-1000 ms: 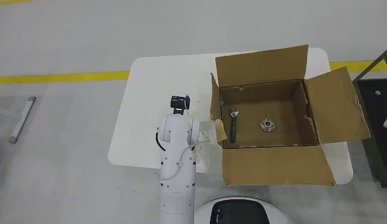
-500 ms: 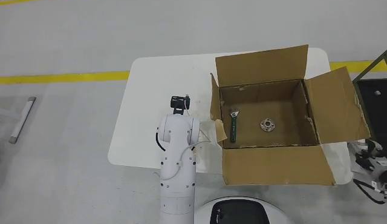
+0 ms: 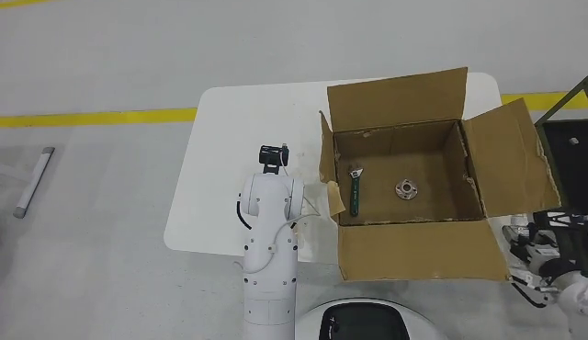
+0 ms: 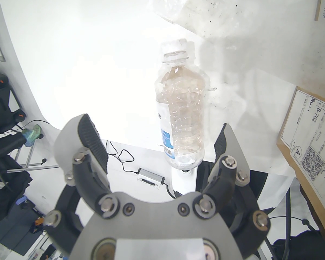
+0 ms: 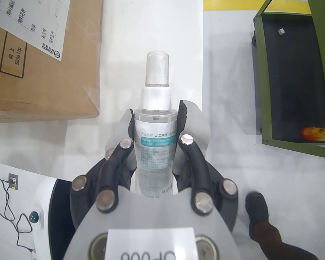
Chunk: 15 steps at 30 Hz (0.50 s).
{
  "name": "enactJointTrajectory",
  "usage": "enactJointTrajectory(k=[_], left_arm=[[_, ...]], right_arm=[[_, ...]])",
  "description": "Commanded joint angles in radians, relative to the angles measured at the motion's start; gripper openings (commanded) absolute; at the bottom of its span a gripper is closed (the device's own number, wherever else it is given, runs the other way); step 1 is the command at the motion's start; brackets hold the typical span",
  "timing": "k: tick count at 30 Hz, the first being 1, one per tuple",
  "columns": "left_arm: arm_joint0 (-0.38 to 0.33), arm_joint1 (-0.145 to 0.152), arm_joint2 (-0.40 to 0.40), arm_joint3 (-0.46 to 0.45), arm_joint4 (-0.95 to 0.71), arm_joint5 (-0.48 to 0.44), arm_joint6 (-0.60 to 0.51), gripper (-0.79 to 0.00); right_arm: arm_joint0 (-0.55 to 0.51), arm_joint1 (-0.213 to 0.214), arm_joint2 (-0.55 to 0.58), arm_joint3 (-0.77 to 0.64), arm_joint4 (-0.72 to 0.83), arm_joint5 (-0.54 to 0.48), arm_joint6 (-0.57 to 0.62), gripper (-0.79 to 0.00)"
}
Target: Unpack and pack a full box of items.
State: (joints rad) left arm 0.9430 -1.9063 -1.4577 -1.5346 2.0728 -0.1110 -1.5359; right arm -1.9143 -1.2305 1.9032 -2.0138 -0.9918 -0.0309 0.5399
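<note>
Now | right end effector (image 5: 156, 117) | clamps spray bottle (image 5: 155, 147) (gripped mid-body)

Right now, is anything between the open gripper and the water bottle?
Nothing visible is. The open left gripper faces the clear water bottle on the white table, with nothing between.
</note>
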Motion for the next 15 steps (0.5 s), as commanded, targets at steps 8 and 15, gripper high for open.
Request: enactJointTrajectory(k=[8,15], left_arm=[[0.000,0.000,0.000,0.000,0.000,0.000,0.000,0.000],[0.000,0.000,0.000,0.000,0.000,0.000,0.000,0.000]], right_arm=[[0.053,0.002,-0.041,0.025,-0.020,0.010,0.026,-0.785],[0.066,0.001,-0.043,0.044,0.010,0.026,0.029,-0.785]])
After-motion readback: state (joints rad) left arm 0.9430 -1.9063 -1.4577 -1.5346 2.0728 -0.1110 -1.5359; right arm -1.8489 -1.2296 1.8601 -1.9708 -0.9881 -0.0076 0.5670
